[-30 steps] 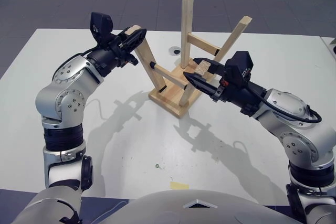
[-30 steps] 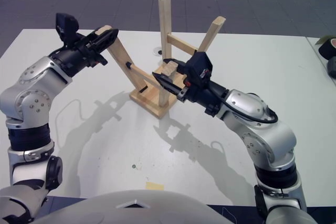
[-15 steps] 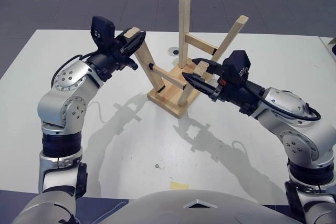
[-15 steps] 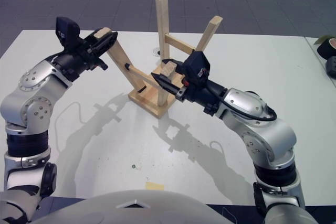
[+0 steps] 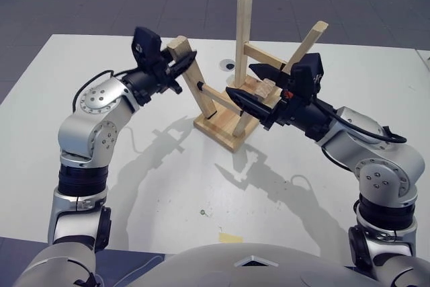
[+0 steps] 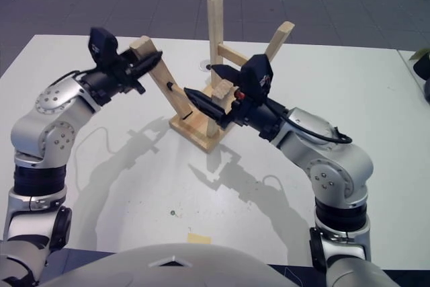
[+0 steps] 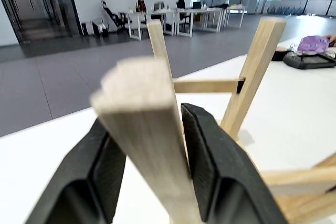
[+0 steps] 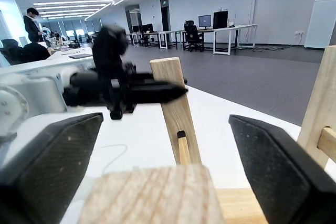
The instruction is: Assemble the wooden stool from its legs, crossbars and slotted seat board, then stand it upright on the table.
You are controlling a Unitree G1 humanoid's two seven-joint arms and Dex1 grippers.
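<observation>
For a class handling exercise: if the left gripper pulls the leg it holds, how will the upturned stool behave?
Probably rigid: crossbars tie the stool legs. Likely tips or slides: the left gripper holds one leg high above the small seat board.

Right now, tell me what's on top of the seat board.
Four legs, tied by crossbars, rise from the seat board. The right gripper hides part of one leg.
</observation>
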